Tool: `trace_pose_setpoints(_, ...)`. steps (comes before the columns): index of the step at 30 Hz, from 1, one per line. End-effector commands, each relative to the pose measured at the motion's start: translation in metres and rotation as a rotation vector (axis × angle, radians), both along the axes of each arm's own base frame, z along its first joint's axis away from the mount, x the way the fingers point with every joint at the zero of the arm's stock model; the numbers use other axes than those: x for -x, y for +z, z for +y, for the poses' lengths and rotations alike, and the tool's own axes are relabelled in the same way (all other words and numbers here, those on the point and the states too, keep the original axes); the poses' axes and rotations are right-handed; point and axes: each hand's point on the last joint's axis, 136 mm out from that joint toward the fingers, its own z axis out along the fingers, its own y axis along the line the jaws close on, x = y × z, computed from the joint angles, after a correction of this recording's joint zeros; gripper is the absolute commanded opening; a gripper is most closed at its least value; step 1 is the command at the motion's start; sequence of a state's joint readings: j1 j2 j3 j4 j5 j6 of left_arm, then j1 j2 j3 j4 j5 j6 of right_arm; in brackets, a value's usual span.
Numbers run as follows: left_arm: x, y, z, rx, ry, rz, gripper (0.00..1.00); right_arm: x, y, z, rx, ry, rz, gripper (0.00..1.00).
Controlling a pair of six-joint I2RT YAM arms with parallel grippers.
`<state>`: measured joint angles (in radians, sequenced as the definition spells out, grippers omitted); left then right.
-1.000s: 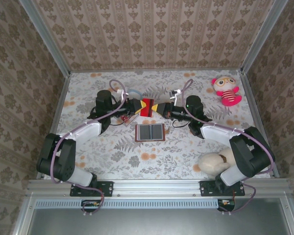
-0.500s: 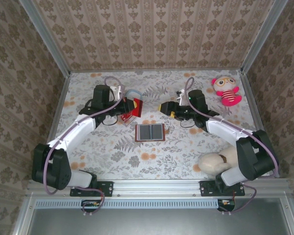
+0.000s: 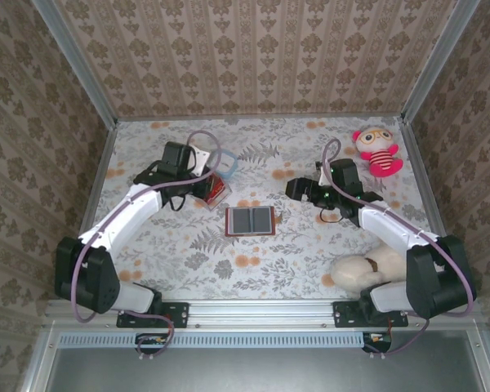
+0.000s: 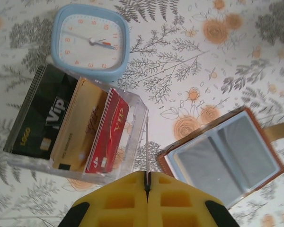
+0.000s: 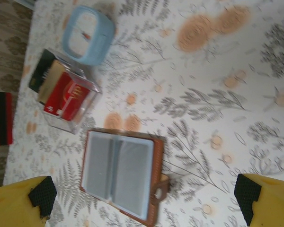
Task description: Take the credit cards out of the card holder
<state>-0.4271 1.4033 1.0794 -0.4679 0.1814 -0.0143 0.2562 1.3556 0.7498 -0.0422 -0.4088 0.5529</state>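
Card holder [image 3: 250, 220] lies open and flat at table centre, pale inner faces up. Clear box [image 3: 215, 189] of cards at its 10 o'clock. Left gripper [image 4: 146, 187] just beside the box, jaws pressed together. Right gripper [image 3: 297, 189] at 2 o'clock, jaws spread wide, empty.

Left gripper [image 4: 146, 176]: the bottom edge is cropping its yellow fingers [image 4: 180, 203], and the thin sliver [image 4: 146, 142] standing clamped between them is showing edge-on, too slim to identify. Right gripper [image 5: 145, 196]: the lower edge is cropping both fingers [image 5: 14, 203] to their corners. Clear box [image 3: 215, 189] and clock [image 3: 227, 166]: the left arm is partly covering both from above.
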Motion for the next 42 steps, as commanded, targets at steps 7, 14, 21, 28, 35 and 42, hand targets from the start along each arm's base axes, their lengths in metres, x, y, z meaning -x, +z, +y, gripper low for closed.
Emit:
trace_pose_setpoints(7,-0.026,-0.019,-0.011,-0.203,-0.205,-0.084,0.0,-0.007,-0.01,-0.005,0.019,-0.043,-0.011,1.0)
trace_pose_setpoints(14,-0.039,-0.033,-0.005,-0.307,-0.239,-0.06,0.0,-0.007,-0.012,-0.005,0.015,-0.049,-0.003,1.0)
trace_pose_setpoints(21,-0.048,-0.051,-0.006,-0.335,-0.232,-0.043,0.0,-0.008,-0.022,-0.003,0.008,-0.045,0.028,1.0)
trace_pose_setpoints(28,-0.053,-0.06,-0.005,-0.344,-0.212,-0.037,0.13,-0.009,-0.025,-0.004,0.013,-0.051,0.037,1.0)
trace_pose_setpoints(35,-0.063,-0.066,0.005,-0.385,-0.11,-0.006,0.39,-0.009,-0.026,-0.003,0.018,-0.046,0.041,0.99)
trace_pose_setpoints(42,-0.063,-0.029,0.006,-0.264,0.037,-0.049,0.61,-0.007,-0.014,0.0,0.007,-0.023,0.014,0.97)
